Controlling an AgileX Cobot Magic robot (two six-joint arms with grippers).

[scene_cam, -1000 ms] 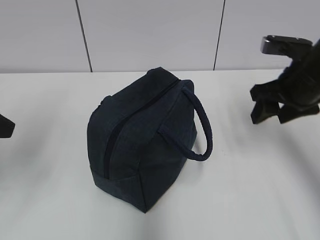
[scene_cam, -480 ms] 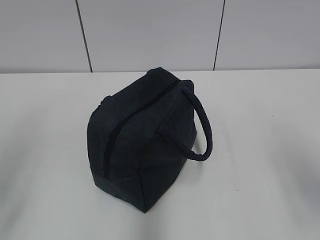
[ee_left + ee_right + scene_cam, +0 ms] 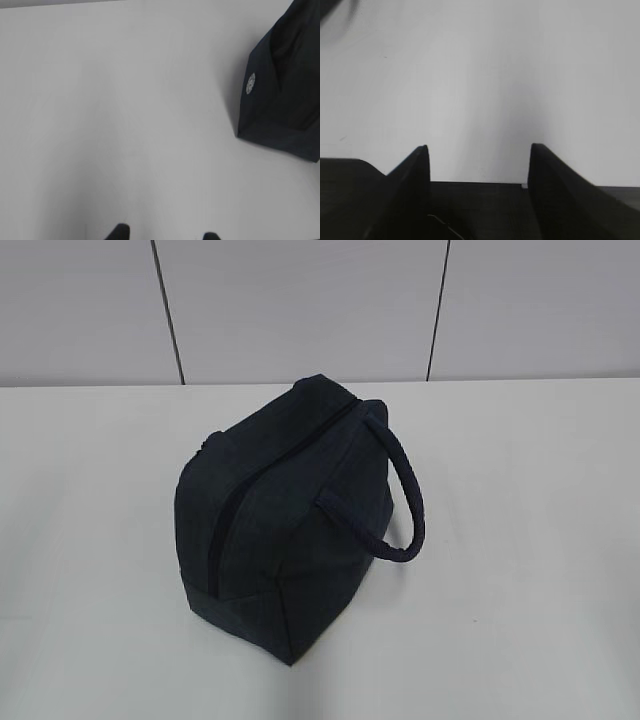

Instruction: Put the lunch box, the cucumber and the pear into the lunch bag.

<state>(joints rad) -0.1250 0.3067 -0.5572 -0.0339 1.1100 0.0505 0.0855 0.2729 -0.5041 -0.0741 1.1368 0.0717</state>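
Observation:
The dark navy lunch bag [image 3: 285, 515] stands in the middle of the white table, its zipper shut and its loop handle [image 3: 405, 500] hanging to the right. One corner of it shows at the right of the left wrist view [image 3: 280, 95], with a small round white mark on the fabric. The lunch box, the cucumber and the pear are out of view. My left gripper [image 3: 165, 234] is open and empty over bare table, left of the bag. My right gripper [image 3: 479, 150] is open and empty over bare table. Neither gripper shows in the exterior view.
The white table [image 3: 520, 570] runs back to a grey panelled wall [image 3: 300, 310]. A dark blurred shape [image 3: 337, 10] sits at the top left corner of the right wrist view.
My right gripper, seen at the right edge one second ago, has left the exterior view. The dark piece of the left arm at the left edge has gone too. The bag has not moved.

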